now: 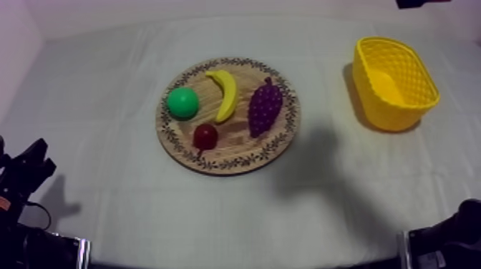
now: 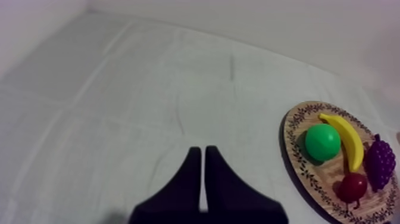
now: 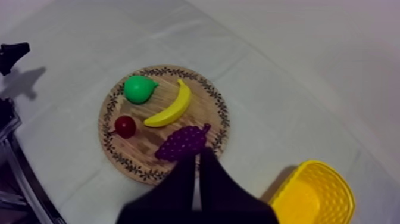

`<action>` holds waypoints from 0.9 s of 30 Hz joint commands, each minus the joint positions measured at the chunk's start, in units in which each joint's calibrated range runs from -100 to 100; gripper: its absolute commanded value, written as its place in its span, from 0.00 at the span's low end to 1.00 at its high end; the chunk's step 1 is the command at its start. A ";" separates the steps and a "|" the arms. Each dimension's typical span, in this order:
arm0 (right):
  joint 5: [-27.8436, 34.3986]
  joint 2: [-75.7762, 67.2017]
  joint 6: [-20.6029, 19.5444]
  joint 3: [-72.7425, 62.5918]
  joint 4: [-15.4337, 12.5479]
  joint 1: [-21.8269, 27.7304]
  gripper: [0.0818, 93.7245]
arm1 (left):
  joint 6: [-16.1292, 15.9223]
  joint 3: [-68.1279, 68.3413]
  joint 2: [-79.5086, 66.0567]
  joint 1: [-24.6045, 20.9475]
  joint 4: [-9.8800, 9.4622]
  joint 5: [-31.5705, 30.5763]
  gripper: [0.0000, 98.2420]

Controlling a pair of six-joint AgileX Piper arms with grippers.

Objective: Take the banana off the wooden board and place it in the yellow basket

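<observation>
The smooth, curved banana (image 1: 225, 94) lies on the round wooden board (image 1: 236, 163) with its leaf-patterned rim, between the glossy green pear (image 1: 183, 102) and the knobbly purple grapes (image 1: 265, 107) and near the small red fruit (image 1: 206, 135). The lattice-walled yellow basket (image 1: 392, 114) stands well apart from it on the cloth-covered worktop (image 1: 107, 86). From above the pear reads as a plain ball, whereas the right wrist view brings out its pointed end; the left pincer (image 2: 204, 149) and the right pincer (image 3: 197, 156) each have their black fingers pressed together into a narrow wedge, holding nothing.

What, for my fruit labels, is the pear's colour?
Bright green; the pear shows best in the top view.
</observation>
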 commanded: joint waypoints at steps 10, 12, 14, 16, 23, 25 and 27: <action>0.86 4.48 -1.45 -3.63 0.85 -1.53 0.00 | 0.00 0.01 0.00 0.02 0.00 0.01 0.00; 1.33 6.10 -2.34 -5.06 1.44 -2.40 0.00 | -0.01 0.01 0.00 0.02 0.00 0.01 0.00; 2.11 8.07 -3.22 -6.89 1.66 -2.91 0.00 | 0.01 0.01 0.00 0.02 0.00 0.01 0.00; 3.15 10.33 -3.97 -9.17 1.46 -3.18 0.00 | 0.00 0.01 0.00 0.02 0.00 0.01 0.00; 7.48 19.62 -7.39 -19.57 1.09 -4.06 0.00 | 0.03 0.01 0.00 0.02 0.00 0.01 0.00; 8.10 22.45 -8.69 -22.47 1.67 -4.51 0.00 | 0.02 0.01 0.00 0.02 0.00 0.01 0.00; 8.42 25.16 -9.83 -24.86 2.49 -5.03 0.00 | 0.01 0.01 0.00 0.02 0.00 0.01 0.00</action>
